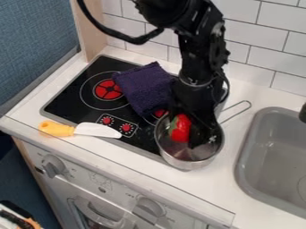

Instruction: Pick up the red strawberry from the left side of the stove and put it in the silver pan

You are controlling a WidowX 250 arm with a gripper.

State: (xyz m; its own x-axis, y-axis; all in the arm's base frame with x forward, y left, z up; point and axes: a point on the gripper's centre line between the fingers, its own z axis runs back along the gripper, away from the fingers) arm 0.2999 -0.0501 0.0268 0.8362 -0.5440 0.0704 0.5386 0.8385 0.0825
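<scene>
Gripper (pixel 200 133) inside metal pot (pixel 187 163)
The pot's sides contain the red toy (pixel 180 129) alongside; gripper opening and hold cannot be told.

We see our single black arm (pixel 202 56) enter at the top edge, a black cable (pixel 113 33) looping out beside it toward the view's left, and our dark hand (pixel 194 125) hanging below, pointed steeply downward.
</scene>
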